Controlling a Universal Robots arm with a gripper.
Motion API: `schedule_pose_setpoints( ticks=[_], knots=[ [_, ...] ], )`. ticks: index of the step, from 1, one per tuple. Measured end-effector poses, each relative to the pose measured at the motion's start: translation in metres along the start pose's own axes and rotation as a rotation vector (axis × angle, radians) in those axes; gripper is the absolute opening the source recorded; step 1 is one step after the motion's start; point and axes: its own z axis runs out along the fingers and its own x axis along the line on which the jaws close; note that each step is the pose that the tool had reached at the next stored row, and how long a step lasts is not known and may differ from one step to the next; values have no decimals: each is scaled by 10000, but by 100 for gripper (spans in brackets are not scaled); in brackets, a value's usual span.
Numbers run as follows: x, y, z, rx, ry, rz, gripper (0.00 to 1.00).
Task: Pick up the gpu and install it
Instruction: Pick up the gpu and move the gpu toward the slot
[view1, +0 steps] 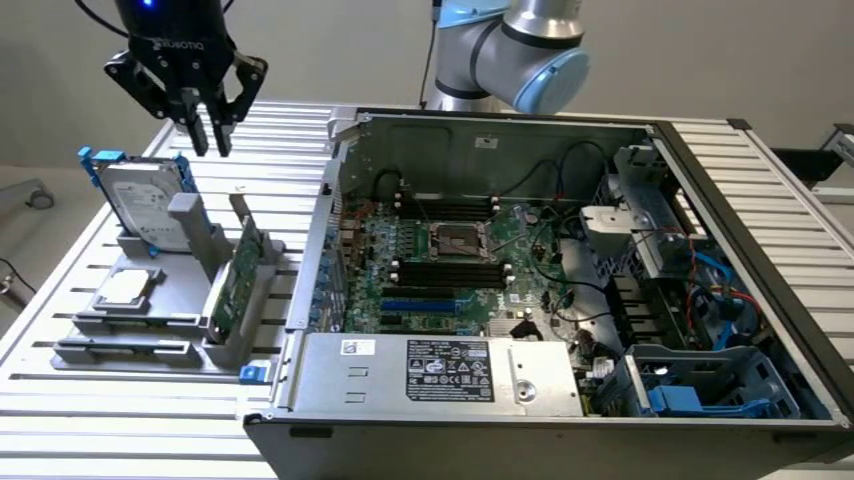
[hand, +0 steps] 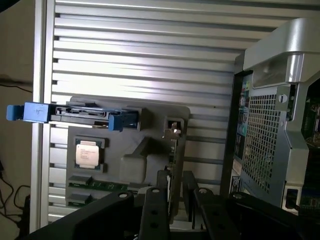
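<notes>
My claw (view1: 211, 140) hung at the upper left of the exterior view, fingers spread a little, pinching nothing. It was above the gray holder (view1: 134, 345) on the tabletop (view1: 787, 230). The gpu (view1: 238, 275) stood on edge in that holder at center left, just beside the open computer case (view1: 507, 130), and well below my claw.

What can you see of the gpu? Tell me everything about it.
The gpu is a thin rectangular card with its green circuit-board face showing. It stands upright on its long edge in a slot of the grey holder on the slatted table, to the exterior view's left of the open computer case. Only the holder touches it. The tool hangs above it, apart, jaws open.
</notes>
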Motion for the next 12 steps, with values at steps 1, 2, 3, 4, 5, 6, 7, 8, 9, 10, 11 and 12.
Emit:
schedule_pose_setpoints(
  ticks=[1,2,3,4,5,6,7,8,9,10,11,12],
  knots=[
    [0,0,12,21,0,1,30],
    [0,0,23,46,1,2,30],
    [0,-2,34,69,3,3,30],
    [1,-11,47,81,6,2,30],
    [5,-27,59,92,8,4,30],
    [9,-53,72,102,8,7,30],
    [14,-78,85,109,6,12,30],
    [18,-105,98,116,4,18,30],
    [23,-130,111,123,3,24,30],
    [27,-156,123,130,1,28,30],
    [32,-182,136,136,-1,33,30],
    [37,-208,149,143,-3,38,30]
  ],
)
